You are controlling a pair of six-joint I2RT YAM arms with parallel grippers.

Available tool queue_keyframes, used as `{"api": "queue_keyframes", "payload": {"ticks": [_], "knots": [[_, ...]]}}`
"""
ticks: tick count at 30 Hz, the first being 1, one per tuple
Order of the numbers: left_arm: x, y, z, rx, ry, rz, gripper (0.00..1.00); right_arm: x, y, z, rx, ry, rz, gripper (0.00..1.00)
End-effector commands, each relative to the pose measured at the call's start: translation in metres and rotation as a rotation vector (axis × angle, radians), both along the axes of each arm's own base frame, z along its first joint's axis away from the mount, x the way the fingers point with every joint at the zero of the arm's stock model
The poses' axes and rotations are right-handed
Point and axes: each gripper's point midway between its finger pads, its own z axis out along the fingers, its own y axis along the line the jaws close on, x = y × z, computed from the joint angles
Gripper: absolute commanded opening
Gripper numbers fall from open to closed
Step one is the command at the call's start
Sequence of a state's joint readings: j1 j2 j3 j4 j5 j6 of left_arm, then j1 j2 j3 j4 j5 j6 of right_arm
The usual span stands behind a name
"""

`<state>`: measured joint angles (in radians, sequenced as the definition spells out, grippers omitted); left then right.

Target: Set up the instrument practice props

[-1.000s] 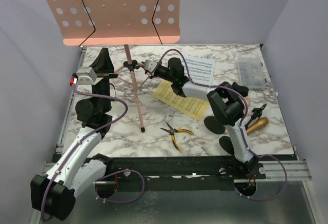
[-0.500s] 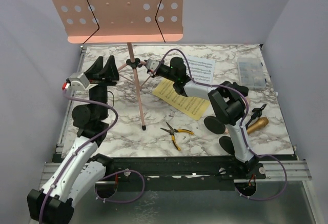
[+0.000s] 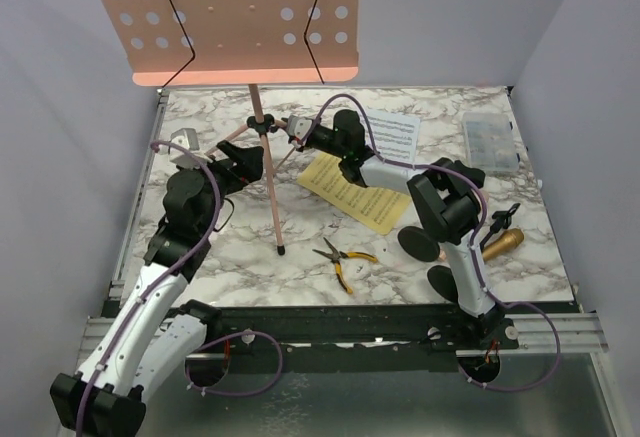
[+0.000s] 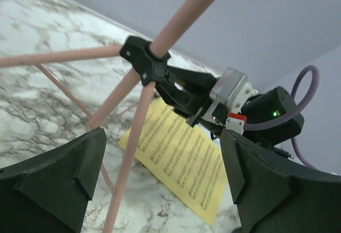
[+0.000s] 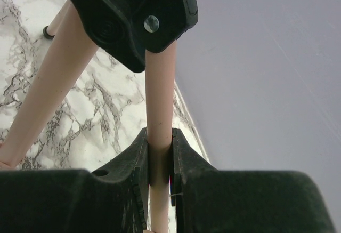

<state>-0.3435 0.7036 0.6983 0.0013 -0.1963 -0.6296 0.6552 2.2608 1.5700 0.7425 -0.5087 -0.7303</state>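
Clamped narrow with the right gripper point(image 5: 159, 155) on a pink tube of the tripod music rack point(image 3: 266, 172), right beneath its black hub point(image 5: 133, 14), and seated squarely between the pads. Spread wide at the left gripper point(image 4: 160, 185), one finger to each side of the pink legs below that same hub, touching nothing so far as can be seen. Probably a second hold in preparation, to steady or shift the rack. Best done by centring the open jaws on a single tube rather than two, closing slowly, and never pulling against the right-hand grip, since likely top-heavy with the perforated desk point(image 3: 240, 17) high overhead. Standing upright toward the back left of the marble table point(image 3: 235, 257), near foot just left of the yellow-handled pliers point(image 3: 340, 255). Farther right: yellow sheet-music page point(image 3: 345, 197) partly under the right arm, white page point(image 3: 398, 135) behind it, gold microphone point(image 3: 500, 244) and two black round bases point(image 3: 420, 244) near the right edge, not yet set up.
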Motion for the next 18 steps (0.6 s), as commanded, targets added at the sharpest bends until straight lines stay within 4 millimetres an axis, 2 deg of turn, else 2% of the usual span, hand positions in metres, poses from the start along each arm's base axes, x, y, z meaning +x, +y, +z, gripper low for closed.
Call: {"api": "queue_keyframes", "payload": {"ticks": [1,6,9,14,18], "knots": [[0.011,-0.028,-0.020,-0.069,0.157,-0.150,0.97,-0.035,0.007,-0.072,-0.146,0.215,0.110,0.00],[0.042,-0.028,-0.033,-0.205,0.235,-0.263,0.99,-0.045,0.016,-0.075,-0.166,0.231,0.145,0.01],[0.048,-0.034,-0.033,-0.228,0.200,-0.375,0.98,-0.048,0.018,-0.073,-0.155,0.241,0.145,0.00],[0.053,-0.043,-0.051,-0.166,0.201,-0.456,0.96,-0.051,0.026,-0.070,-0.149,0.249,0.162,0.00],[0.064,-0.048,-0.065,-0.140,0.225,-0.502,0.83,-0.052,0.031,-0.069,-0.138,0.264,0.181,0.00]]}}
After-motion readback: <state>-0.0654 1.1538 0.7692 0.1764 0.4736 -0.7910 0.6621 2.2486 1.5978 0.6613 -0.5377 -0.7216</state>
